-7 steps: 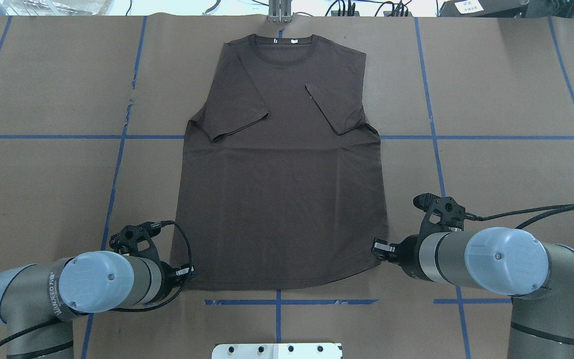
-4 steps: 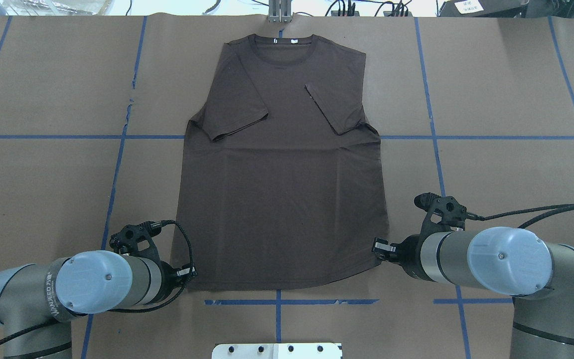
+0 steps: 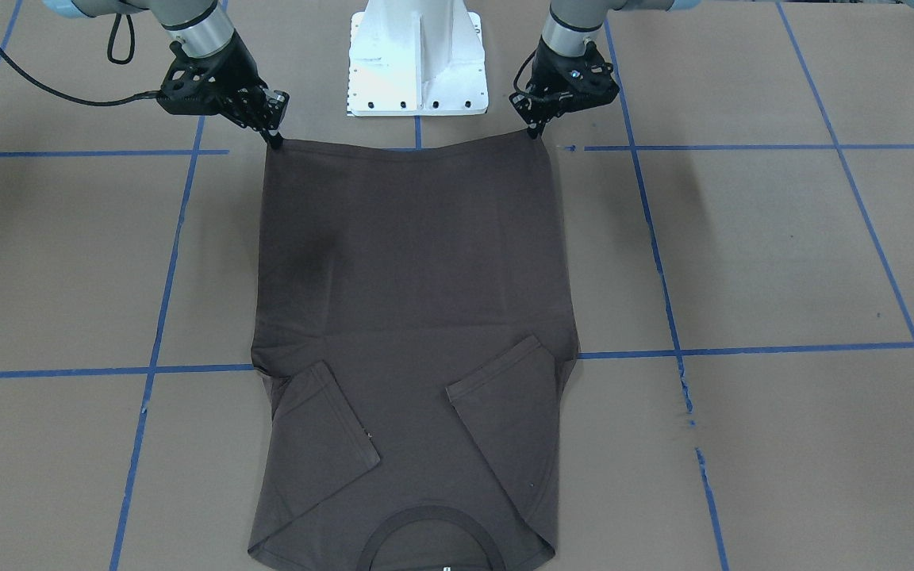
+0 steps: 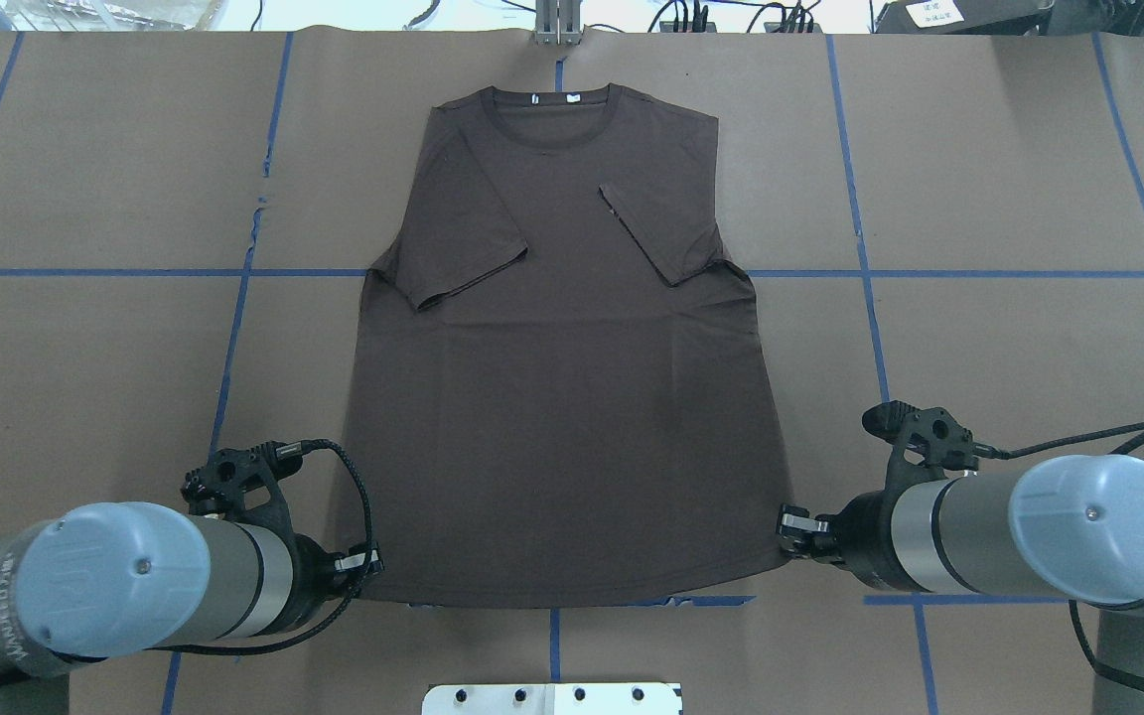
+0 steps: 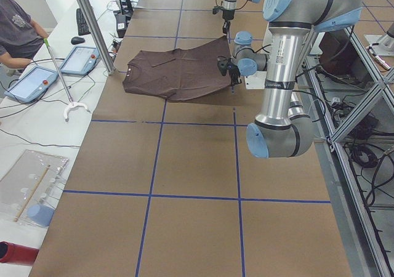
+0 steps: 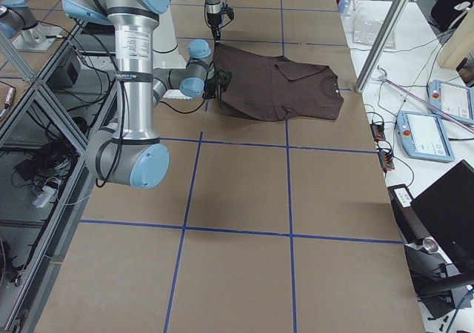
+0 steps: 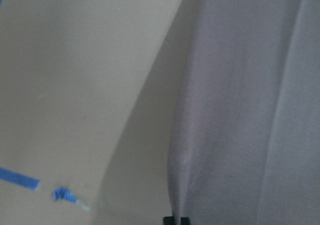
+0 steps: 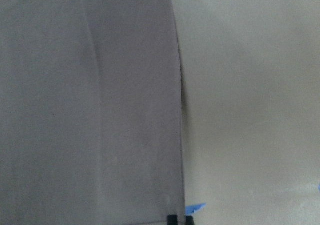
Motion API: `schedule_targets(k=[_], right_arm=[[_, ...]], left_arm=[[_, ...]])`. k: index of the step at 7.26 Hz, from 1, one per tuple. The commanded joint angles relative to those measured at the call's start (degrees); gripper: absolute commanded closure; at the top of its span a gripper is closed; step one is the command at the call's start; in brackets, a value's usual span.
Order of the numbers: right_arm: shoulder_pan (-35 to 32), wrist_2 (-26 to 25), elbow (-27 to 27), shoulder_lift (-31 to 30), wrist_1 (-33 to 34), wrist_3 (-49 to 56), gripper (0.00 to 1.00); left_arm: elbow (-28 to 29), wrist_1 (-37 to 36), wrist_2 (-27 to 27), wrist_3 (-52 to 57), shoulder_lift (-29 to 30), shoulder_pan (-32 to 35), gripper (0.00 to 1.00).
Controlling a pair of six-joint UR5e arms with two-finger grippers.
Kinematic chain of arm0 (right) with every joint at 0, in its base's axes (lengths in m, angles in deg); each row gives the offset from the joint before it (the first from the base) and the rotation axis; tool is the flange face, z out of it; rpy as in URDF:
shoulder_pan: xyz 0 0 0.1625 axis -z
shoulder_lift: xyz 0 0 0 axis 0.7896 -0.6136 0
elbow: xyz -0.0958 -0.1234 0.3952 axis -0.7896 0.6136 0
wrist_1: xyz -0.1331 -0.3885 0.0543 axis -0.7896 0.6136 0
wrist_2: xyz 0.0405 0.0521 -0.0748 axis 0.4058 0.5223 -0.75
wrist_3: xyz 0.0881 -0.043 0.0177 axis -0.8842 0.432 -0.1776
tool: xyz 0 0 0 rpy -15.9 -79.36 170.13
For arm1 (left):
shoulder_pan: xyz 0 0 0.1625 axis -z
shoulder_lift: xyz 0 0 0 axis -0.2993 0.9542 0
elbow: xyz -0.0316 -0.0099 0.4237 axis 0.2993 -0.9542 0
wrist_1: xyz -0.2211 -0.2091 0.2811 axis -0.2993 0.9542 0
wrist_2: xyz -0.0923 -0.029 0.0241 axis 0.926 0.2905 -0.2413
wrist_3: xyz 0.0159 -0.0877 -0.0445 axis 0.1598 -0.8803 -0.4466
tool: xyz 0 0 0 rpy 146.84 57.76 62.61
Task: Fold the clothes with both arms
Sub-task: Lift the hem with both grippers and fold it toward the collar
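The dark brown-grey T-shirt point(image 4: 562, 397) has its hem end lifted off the brown table, collar point(image 4: 552, 109) at the far edge and both sleeves folded inward over the chest. My left gripper point(image 4: 368, 566) is shut on the near-left hem corner. My right gripper point(image 4: 788, 521) is shut on the near-right hem corner. In the front view the shirt point(image 3: 409, 277) hangs stretched between the left gripper point(image 3: 535, 131) and the right gripper point(image 3: 276, 143). The left wrist view shows the cloth point(image 7: 250, 110) running into the fingertips, as does the right wrist view point(image 8: 90, 110).
The white pedestal base point(image 4: 552, 698) stands just behind the hem, between the arms. Blue tape lines point(image 4: 234, 328) grid the table. An operator point(image 5: 18, 31), tablets point(image 5: 31, 83) and a metal post point(image 5: 92, 24) are beyond the table's far side.
Both arms have drawn back toward the robot's base and slightly outward. The shirt has slid toward the robot with them, and its hem is pulled wider.
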Motion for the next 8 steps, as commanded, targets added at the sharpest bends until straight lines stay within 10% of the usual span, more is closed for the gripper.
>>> schedule_targets(k=[1,5,8], right_arm=[[3.35,6.84,-6.18,-4.44,-0.04,-0.04,1.00],[-2.92,8.36,-5.17,-3.42,-0.04,0.75,1.00],[-15.84,9.24,2.02,5.96,-0.13,4.09,1.00]], left_arm=[[-5.79,-2.28,1.45,-0.47,-0.11,-4.11,1.00],[-7.05,-4.04,1.54,-0.21,0.24,-3.80,1.00],[-1.88,-4.22,2.50,7.74,3.73,9.87,1.00]])
